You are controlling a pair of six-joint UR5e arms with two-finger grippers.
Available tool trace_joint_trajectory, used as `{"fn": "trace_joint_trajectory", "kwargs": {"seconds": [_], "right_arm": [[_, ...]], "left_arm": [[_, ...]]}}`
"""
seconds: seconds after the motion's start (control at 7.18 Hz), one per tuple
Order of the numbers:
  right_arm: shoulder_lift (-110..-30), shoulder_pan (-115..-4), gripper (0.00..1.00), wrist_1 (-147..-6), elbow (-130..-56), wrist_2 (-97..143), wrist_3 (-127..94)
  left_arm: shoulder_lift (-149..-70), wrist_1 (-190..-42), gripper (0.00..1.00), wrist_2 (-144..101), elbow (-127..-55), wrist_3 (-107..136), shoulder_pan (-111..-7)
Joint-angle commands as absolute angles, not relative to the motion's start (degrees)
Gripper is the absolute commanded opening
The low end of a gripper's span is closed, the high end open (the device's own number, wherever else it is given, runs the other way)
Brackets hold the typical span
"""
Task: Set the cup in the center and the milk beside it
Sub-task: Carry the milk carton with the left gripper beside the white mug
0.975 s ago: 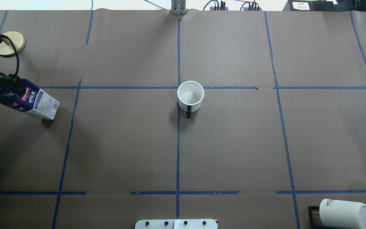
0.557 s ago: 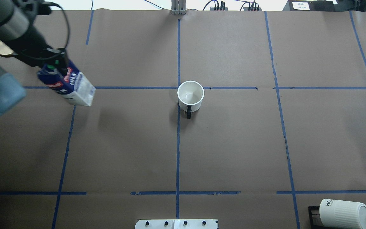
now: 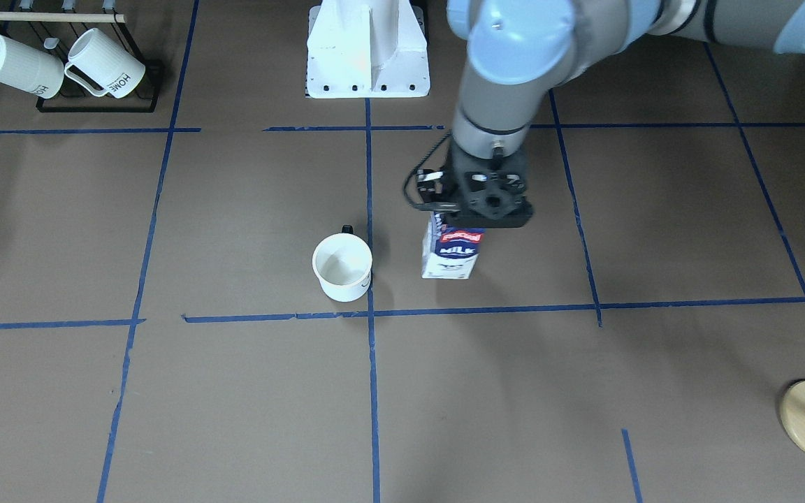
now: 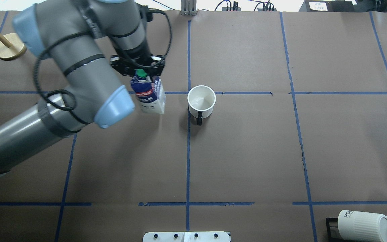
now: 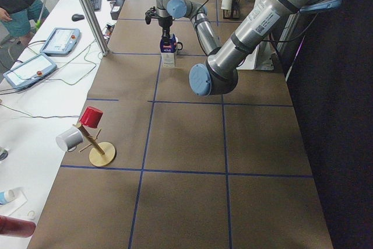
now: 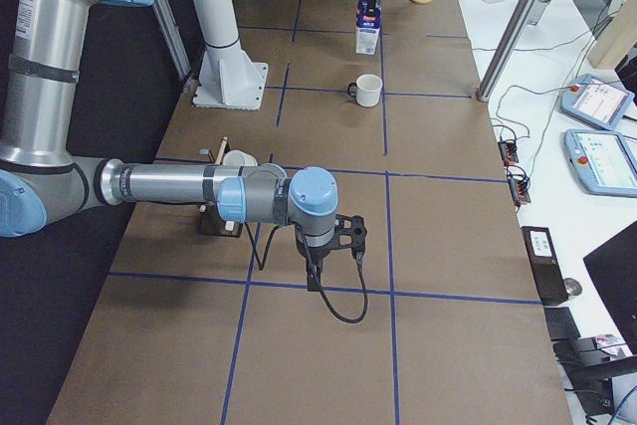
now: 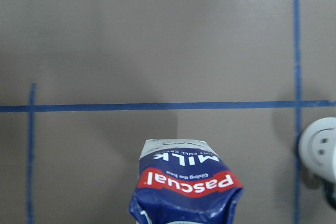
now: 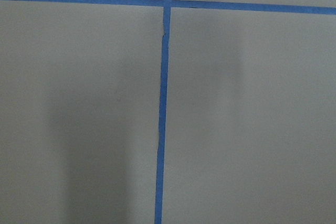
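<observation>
The cup (image 4: 201, 101), a white mug with a black handle, stands upright just right of the center tape crossing (image 4: 188, 92). It also shows in the front view (image 3: 342, 265). The milk (image 4: 148, 95) is a blue and white carton with a green cap, upright, a short way to the cup's left and apart from it. My left gripper (image 4: 141, 69) is shut on the carton's top from above (image 3: 488, 202). I cannot tell whether the carton's base touches the table. The left wrist view shows the carton (image 7: 186, 187) and the cup's edge (image 7: 320, 148). My right gripper (image 6: 317, 276) shows only in the right side view, near the table; open or shut I cannot tell.
A black rack with two ribbed HOME mugs (image 3: 60, 63) stands at the near right corner of the robot's side. A wooden mug tree (image 4: 10, 47) stands at the far left. The white robot base (image 3: 367, 56) is at the table's near edge.
My left arm has carried the milk from the far left of the table rightward to a spot close beside the cup. The cup has not moved.
</observation>
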State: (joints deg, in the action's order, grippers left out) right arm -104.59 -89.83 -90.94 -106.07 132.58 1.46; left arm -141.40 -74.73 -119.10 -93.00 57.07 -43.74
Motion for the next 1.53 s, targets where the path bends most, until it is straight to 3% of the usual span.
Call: {"fn": "trace_joint_trajectory", "kwargs": {"seconds": [0.0, 0.28, 0.42, 0.7, 0.84, 1.39], "right_arm": [[-104.6, -89.8, 1.0, -91.0, -105.9, 132.6, 1.4], [-104.6, -89.8, 1.0, -91.0, -105.8, 132.5, 1.5], [-104.6, -89.8, 1.0, -91.0, -105.8, 132.5, 1.4], [-104.6, -89.8, 1.0, -90.9, -105.8, 132.6, 1.4], [-104.5, -89.8, 1.0, -90.9, -105.8, 132.5, 1.4], [-104.4, -89.7, 1.0, -90.9, -105.8, 132.5, 1.4]], "left_arm": [[-144.8, -81.9, 0.43, -118.8, -85.6, 59.1, -40.9], [-144.7, -83.8, 0.46, -118.7, -83.9, 59.0, -40.7], [-144.6, -83.7, 0.56, -118.7, -83.7, 59.1, -40.6], [-144.4, -83.7, 0.94, -118.7, -82.6, 59.1, -40.6], [-144.6, -83.6, 1.0, -118.7, -82.9, 59.1, -40.7], [-144.1, -73.9, 1.0, -122.3, -91.9, 56.1, -45.8]]}}
